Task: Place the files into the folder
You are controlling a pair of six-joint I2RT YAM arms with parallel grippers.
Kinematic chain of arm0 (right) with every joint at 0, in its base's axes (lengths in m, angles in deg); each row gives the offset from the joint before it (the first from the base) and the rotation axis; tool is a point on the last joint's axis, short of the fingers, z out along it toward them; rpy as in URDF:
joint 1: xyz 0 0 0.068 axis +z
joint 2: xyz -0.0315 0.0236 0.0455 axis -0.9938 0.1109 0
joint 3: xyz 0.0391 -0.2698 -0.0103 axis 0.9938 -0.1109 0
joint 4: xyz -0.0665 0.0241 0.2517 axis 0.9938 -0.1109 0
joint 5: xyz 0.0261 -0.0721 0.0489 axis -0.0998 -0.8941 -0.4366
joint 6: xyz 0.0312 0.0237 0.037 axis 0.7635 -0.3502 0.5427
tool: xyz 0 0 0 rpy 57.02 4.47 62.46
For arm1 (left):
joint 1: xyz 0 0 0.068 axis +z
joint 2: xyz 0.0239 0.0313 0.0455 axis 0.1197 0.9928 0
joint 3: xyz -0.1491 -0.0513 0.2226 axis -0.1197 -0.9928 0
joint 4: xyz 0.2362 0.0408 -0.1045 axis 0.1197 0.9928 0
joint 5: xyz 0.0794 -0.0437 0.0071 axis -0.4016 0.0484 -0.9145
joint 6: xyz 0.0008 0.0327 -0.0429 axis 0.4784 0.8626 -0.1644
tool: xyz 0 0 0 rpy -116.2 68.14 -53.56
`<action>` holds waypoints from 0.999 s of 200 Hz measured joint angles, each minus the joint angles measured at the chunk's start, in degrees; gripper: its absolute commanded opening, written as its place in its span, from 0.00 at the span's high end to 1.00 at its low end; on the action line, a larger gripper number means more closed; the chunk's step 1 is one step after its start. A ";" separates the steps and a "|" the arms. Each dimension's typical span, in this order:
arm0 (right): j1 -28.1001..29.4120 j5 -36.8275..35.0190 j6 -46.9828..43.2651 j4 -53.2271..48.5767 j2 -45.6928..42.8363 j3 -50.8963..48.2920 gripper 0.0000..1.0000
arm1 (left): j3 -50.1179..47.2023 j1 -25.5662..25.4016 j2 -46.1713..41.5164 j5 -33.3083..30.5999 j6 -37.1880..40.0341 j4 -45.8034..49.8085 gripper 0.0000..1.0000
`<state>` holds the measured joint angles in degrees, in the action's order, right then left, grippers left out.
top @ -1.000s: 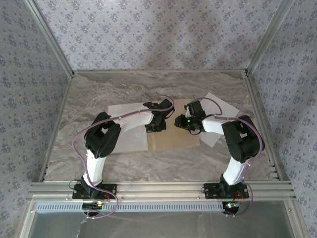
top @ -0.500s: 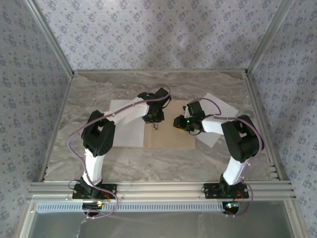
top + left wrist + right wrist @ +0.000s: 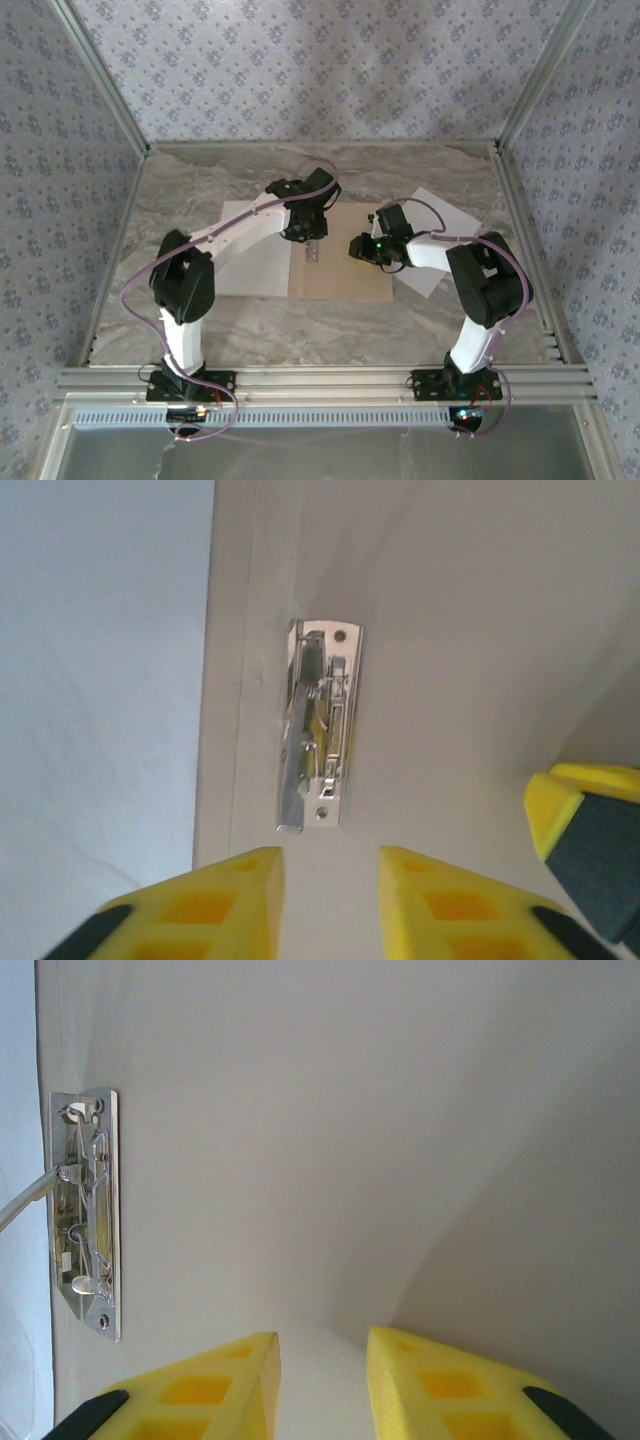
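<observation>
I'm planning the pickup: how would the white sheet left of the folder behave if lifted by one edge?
The white sheet lies dead flat and looks very thin, so it will probably droop when lifted. With no raised edge showing on the table, a pinch may push it along rather than catch it.

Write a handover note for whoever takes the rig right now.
Left gripper: open, empty, hovering just short of the metal clip.
Right gripper: open, empty, over the folder leaf to the right of the clip.
Folder lies open and flat mid-table. One white sheet lies flat along its left side; the other sheet sits skewed at its far right corner.
Done: folder open, clip exposed.
Left: neither sheet is under the clip; both need placing inside, then probably closing the folder.
</observation>
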<state>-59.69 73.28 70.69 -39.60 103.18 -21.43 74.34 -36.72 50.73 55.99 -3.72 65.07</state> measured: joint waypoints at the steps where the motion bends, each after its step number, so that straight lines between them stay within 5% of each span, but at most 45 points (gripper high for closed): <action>1: 0.00 0.00 0.02 0.00 0.00 0.00 0.68 | -0.17 -0.02 -0.13 0.00 -0.02 -0.07 0.76; 38: -0.02 0.02 0.00 -0.37 0.11 0.22 0.68 | -8.96 -0.35 -4.76 0.63 -0.57 -2.10 0.81; 99: -0.02 0.02 -0.17 -0.42 0.15 0.26 0.68 | -14.47 -0.22 -0.61 1.84 -0.50 -5.60 0.85; 200: -0.02 0.00 -0.61 -0.87 0.20 0.52 0.69 | 3.54 2.43 10.21 -3.13 5.09 -6.16 0.86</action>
<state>-59.71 73.28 70.08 -40.47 103.37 -20.90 77.88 -34.29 60.94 52.87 1.38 58.91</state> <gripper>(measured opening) 0.313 0.139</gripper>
